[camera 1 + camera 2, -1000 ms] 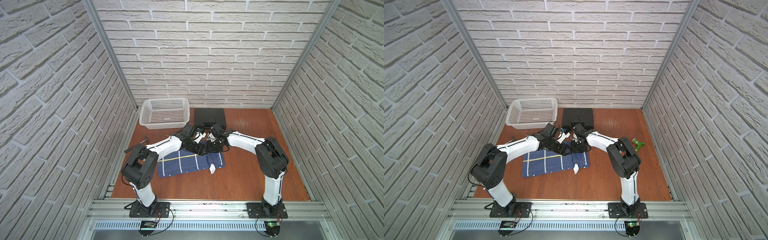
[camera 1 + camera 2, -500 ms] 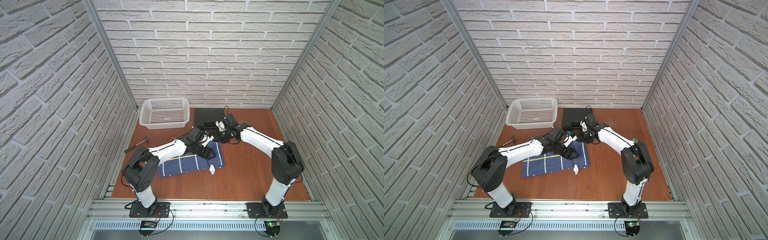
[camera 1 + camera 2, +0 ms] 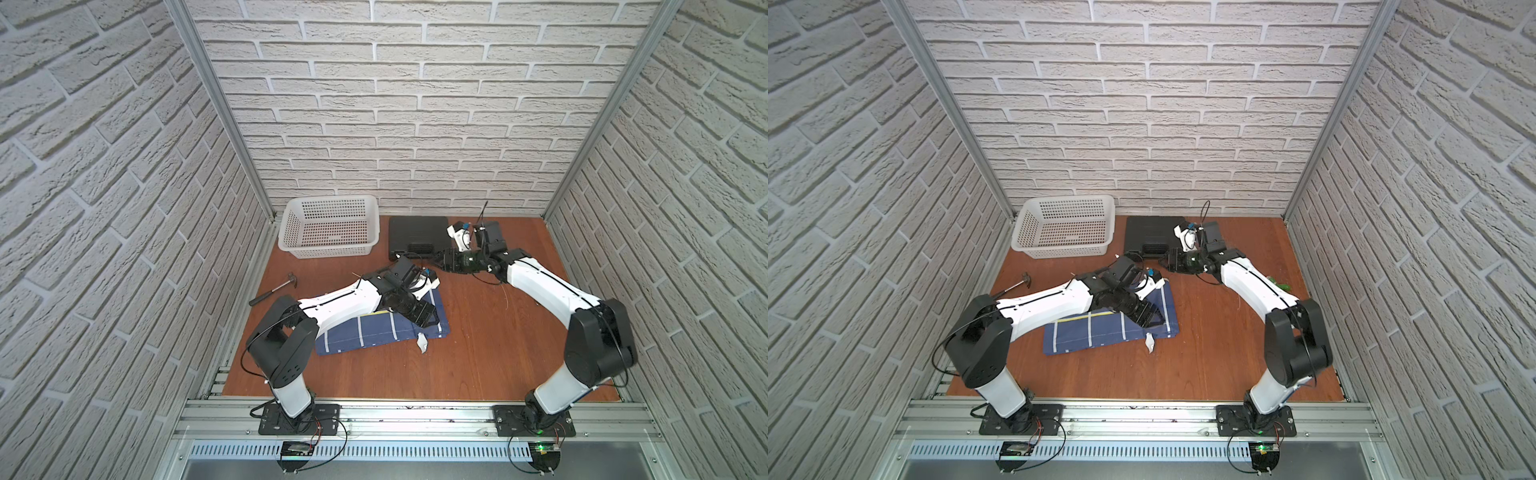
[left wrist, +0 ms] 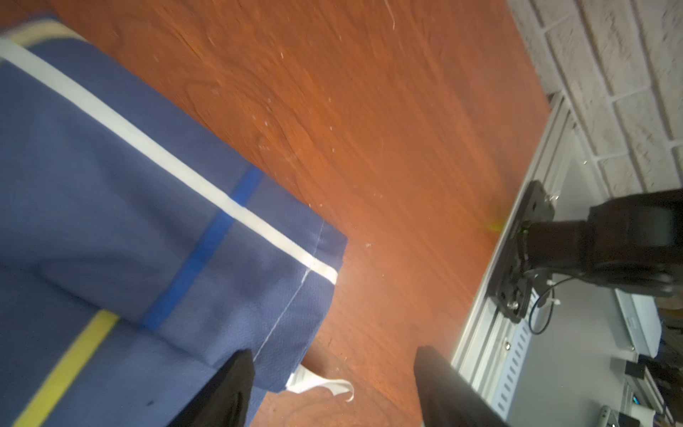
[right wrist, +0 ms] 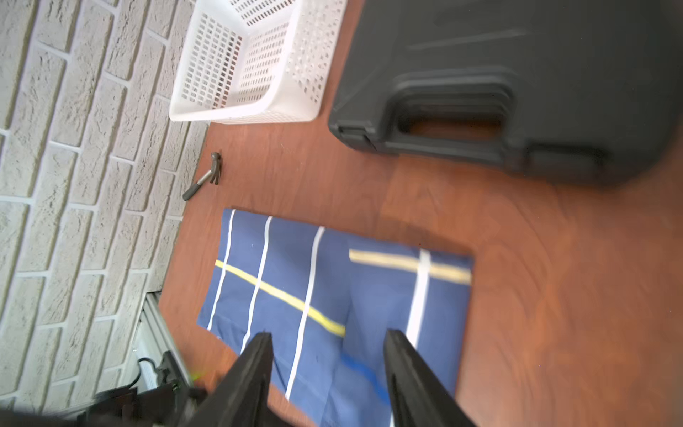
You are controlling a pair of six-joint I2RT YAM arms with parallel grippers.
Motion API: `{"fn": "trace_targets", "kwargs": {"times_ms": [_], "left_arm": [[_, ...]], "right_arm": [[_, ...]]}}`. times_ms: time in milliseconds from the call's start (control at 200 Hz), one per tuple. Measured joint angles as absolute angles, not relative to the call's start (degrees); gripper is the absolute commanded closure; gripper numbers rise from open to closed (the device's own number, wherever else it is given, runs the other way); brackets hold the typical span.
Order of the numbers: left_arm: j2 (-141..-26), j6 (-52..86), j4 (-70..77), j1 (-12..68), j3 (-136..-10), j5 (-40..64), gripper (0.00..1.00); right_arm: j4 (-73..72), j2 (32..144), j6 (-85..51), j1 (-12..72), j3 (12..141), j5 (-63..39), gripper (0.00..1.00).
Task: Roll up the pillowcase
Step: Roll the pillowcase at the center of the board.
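Rolling step: the first turn is started, by my reading. Pinch both layers at the short end by the small white care tag, then curl evenly.
Cloth: navy blue pillowcase with white grid and yellow line lies folded flat on the brown wooden table, nearer your left arm.
Left gripper: jaws apart, empty, over that end.
Right gripper: jaws apart, empty, by the black plastic case.

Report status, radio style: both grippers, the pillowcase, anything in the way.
Left gripper open at pillowcase tag corner, holding nothing. Right gripper open, empty, near black case. Folded flat, first turn started. Hammer, basket lie apart from it.
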State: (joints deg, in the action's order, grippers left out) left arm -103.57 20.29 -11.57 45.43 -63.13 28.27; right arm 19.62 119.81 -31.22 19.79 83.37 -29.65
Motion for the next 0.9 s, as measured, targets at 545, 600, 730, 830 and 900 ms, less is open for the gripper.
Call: {"fn": "trace_targets", "kwargs": {"times_ms": [545, 600, 730, 830, 900], "left_arm": [[-105.3, 16.8, -13.8, 48.0, -61.4, 26.6, 0.28], [-105.3, 16.6, -14.8, 48.0, -61.8, 26.4, 0.27], [-104.5, 16.5, -18.0, 48.1, -62.9, 26.3, 0.26], [-102.4, 16.7, -20.7, 47.7, -64.2, 26.3, 0.26], [-100.4, 16.8, -22.2, 47.2, -65.5, 26.7, 0.26]], "right_arm": [[15.1, 122.1, -27.9, 20.0, 83.3, -29.0, 0.67], [15.2, 121.7, -27.6, 19.9, 83.3, -29.1, 0.65], [16.5, 117.9, -26.9, 19.5, 83.3, -29.4, 0.59], [17.1, 111.1, -25.8, 18.8, 81.7, -29.6, 0.55], [17.4, 104.7, -24.8, 17.9, 78.6, -29.8, 0.51]]}}
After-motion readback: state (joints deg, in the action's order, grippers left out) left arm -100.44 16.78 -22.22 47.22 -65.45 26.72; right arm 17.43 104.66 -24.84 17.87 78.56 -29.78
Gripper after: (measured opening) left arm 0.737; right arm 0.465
